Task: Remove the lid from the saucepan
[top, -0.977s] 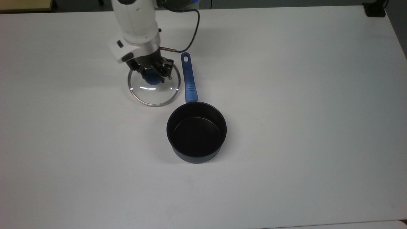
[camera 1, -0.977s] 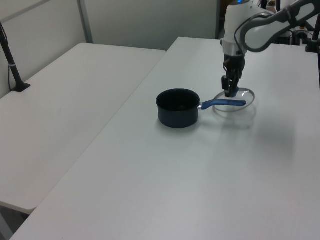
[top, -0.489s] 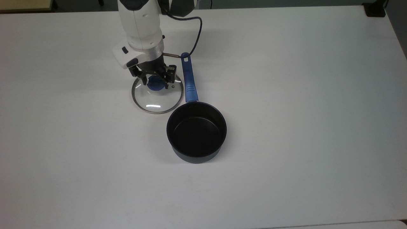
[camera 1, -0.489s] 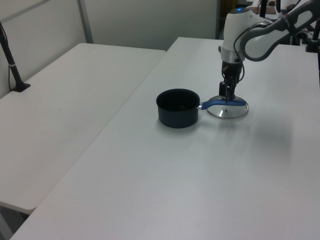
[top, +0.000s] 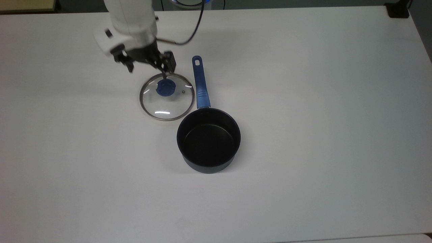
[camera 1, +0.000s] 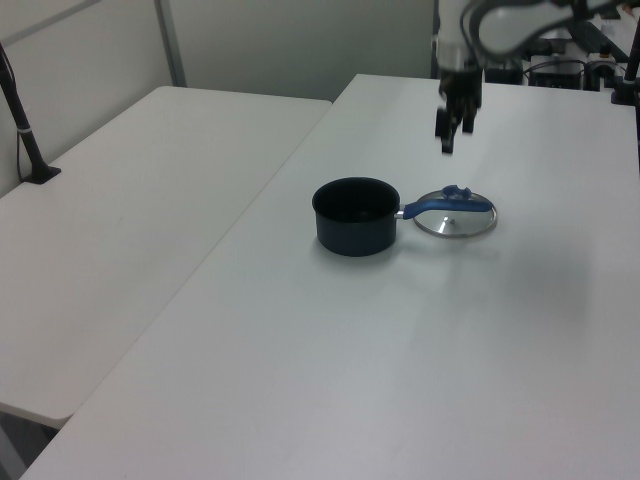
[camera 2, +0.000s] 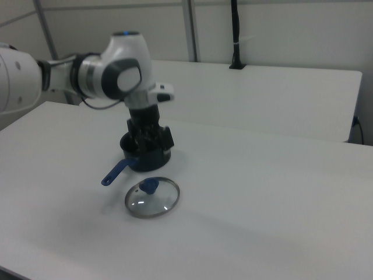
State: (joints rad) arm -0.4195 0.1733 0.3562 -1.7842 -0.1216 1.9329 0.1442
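Now the pincer hangs in the upper left of the top view, clear of the surface, its two dark fingers spread apart with nothing between them. In the left view the pincer sits near the top edge, right of centre, raised above the lid and not touching it. In the right view the pincer shows in front of the saucepan, left of centre, below the white arm.

Just below the pincer in the top view lies the lid, a round glass disc with a metal rim, flat on the white surface, its blue knob facing up. In the left view the lid rests right of centre; in the right view the lid lies in the lower left part of the frame.

The saucepan stands upright near the middle of the top view, open, its black inside bare. Its blue handle runs toward the top of the frame, just beside the lid's right edge. In the left view the saucepan is at centre, its handle reaching right across the lid's middle. In the right view the saucepan is partly hidden behind the pincer.

A black cable loops from the arm near the top of the top view.
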